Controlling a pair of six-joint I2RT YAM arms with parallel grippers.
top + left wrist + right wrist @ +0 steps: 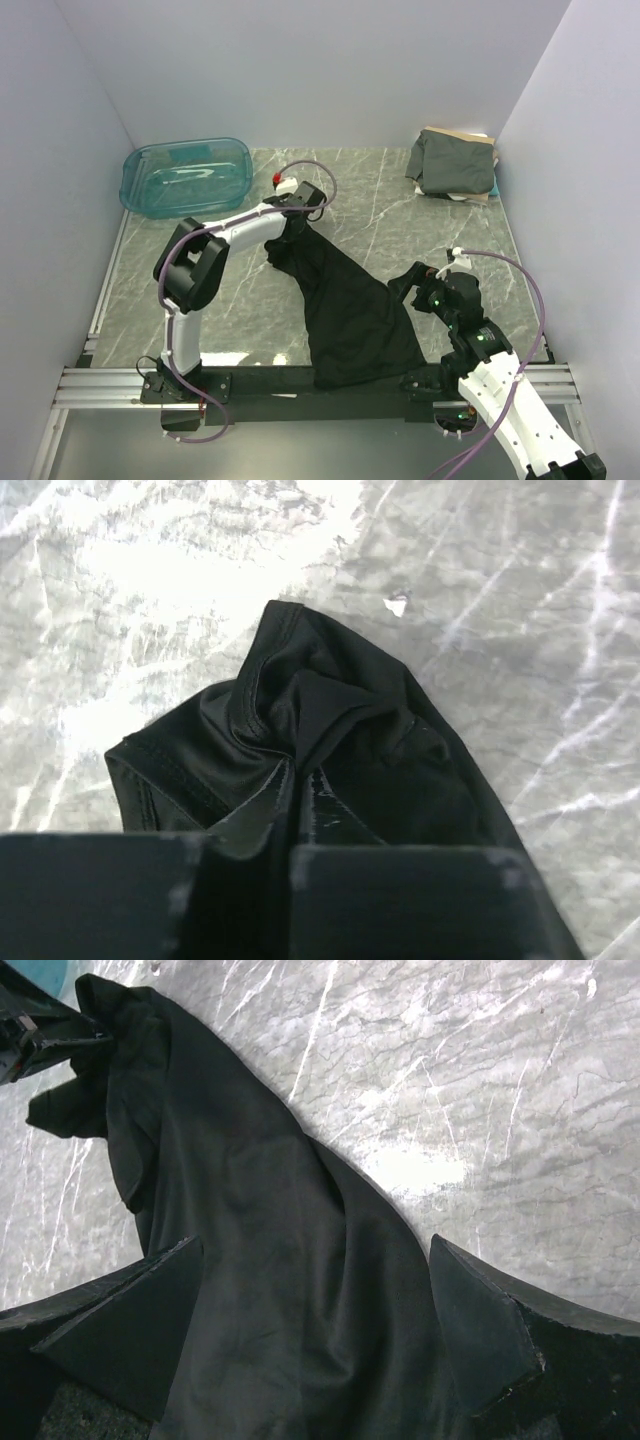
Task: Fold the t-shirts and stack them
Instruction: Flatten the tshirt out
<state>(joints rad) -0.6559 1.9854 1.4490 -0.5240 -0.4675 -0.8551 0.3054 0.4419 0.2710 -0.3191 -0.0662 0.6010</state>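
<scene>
A plain black t-shirt (345,305) lies stretched diagonally across the marble table, from the middle to the near edge. My left gripper (297,218) is shut on its bunched far end, and the left wrist view shows the cloth (320,710) pinched between the closed fingers (340,820). My right gripper (412,283) is open at the shirt's right edge. In the right wrist view its fingers (130,1330) stand wide apart with the black cloth (270,1260) below and between them, not gripped. A dark grey-green shirt (455,162) lies folded on tan and white ones at the back right.
A translucent teal bin (185,175) stands at the back left. White walls close in the table on three sides. A metal rail (100,385) runs along the near edge by the arm bases. A small white speck (396,604) lies on the marble.
</scene>
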